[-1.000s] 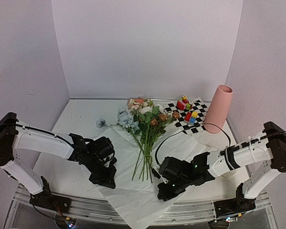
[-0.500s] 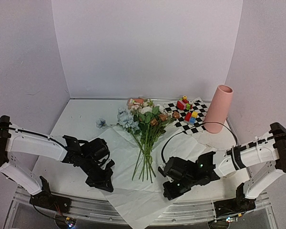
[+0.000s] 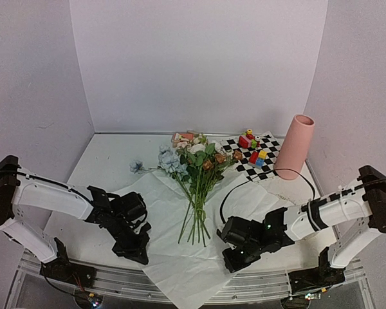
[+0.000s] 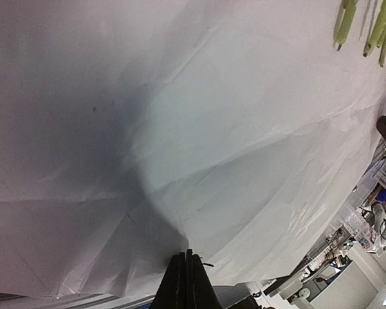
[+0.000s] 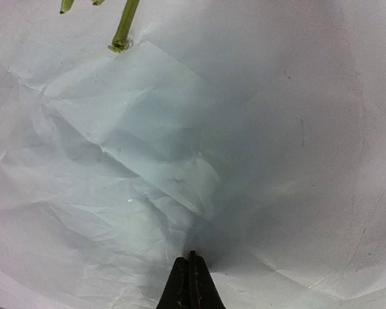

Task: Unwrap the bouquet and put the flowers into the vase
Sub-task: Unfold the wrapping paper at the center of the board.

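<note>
The paper (image 3: 170, 264) is spread flat on the table (image 3: 109, 161). The flowers (image 3: 197, 167) are laid on it, blooms toward 12 o'clock, stem ends toward 6 o'clock. The left gripper (image 3: 140, 255) is closed fully, its tips resting on the paper at 8 o'clock of the stems. The right gripper (image 3: 235, 262) is likewise closed empty, its tips touching the paper at 4 o'clock. The vase (image 3: 294, 147) is stood upright at 2 o'clock, apart from the flowers.
</note>
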`<action>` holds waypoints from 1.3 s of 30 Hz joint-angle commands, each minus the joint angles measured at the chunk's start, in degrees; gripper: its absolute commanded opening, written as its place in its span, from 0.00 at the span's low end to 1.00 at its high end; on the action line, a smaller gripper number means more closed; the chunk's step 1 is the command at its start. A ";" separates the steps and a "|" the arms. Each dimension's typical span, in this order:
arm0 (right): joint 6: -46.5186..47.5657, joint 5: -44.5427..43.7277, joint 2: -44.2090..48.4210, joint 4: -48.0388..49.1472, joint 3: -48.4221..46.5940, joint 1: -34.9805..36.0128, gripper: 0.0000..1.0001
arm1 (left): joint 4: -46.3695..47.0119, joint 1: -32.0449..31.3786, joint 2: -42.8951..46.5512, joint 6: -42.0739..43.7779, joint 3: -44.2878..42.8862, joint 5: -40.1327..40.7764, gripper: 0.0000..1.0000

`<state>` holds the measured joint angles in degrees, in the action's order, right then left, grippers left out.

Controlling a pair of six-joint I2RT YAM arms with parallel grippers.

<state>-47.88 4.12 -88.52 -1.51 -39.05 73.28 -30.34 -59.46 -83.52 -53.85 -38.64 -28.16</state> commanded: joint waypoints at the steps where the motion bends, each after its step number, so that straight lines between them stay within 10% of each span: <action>1: 0.44 -5.57 6.43 -6.11 -3.34 0.03 0.00 | -2.34 -0.13 0.38 1.14 -7.59 3.50 0.02; 18: -0.83 -25.41 15.62 -13.73 -14.30 -0.07 0.13 | -2.24 -0.15 -9.65 4.11 -31.77 23.93 0.41; 24: 3.11 -27.01 16.82 -13.52 -17.01 -0.06 0.40 | -0.57 -0.13 -16.85 5.40 -40.15 29.09 0.62; 29: 4.49 -30.94 17.13 -14.79 -18.51 -0.28 0.79 | -0.23 -0.02 -19.86 4.73 -43.54 35.00 0.98; 32: 4.39 -33.48 17.97 -16.28 -18.56 -1.72 0.97 | -0.12 0.38 -21.44 5.23 -44.98 36.77 0.98; 39: 6.43 -27.64 21.06 -17.90 -17.90 -17.64 0.98 | 0.16 1.48 -24.97 6.86 -47.03 36.69 0.85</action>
<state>-43.75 -23.82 -70.70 -15.97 -55.88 63.04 -30.95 -58.58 -106.72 -48.98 -82.57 6.45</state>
